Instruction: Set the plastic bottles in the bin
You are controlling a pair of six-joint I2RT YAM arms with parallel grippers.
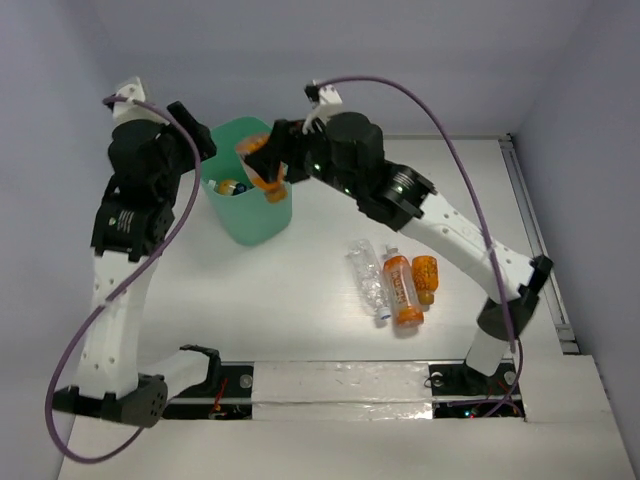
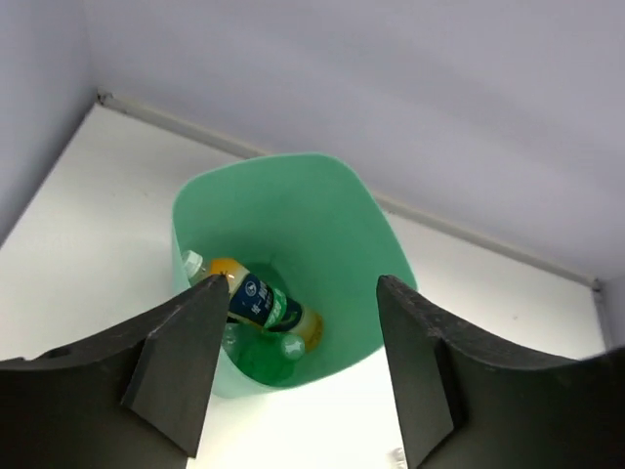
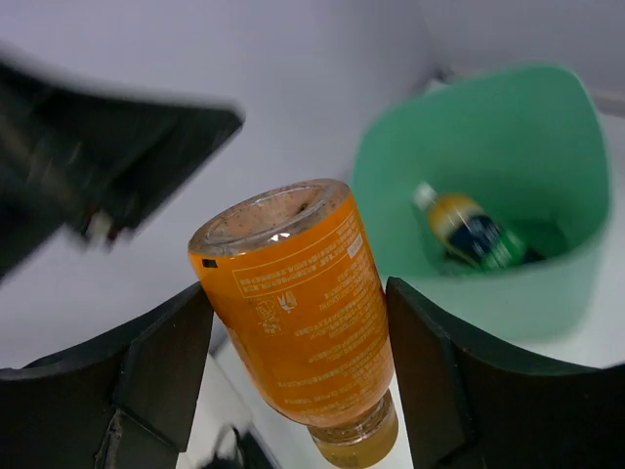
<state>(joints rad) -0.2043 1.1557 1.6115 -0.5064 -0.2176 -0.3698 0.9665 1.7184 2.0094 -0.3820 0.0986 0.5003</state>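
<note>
The mint-green bin (image 1: 262, 225) stands at the back left of the table. Inside it lie a blue-labelled orange bottle (image 2: 262, 302) and a green bottle (image 2: 256, 358). My right gripper (image 1: 268, 160) is shut on a stubby orange bottle (image 3: 305, 313), held cap down and tilted over the bin's right rim. The bin also shows in the right wrist view (image 3: 547, 293). My left gripper (image 2: 303, 293) is open and empty, above and to the left of the bin (image 2: 293, 205). A clear bottle (image 1: 368, 277), a white-labelled orange bottle (image 1: 403, 290) and a stubby orange bottle (image 1: 426, 277) lie on the table.
The three loose bottles lie side by side right of centre, near the right arm's lower link (image 1: 480, 250). The back wall is close behind the bin. A metal rail (image 1: 540, 250) runs along the table's right edge. The left arm (image 1: 135, 200) stands beside the bin.
</note>
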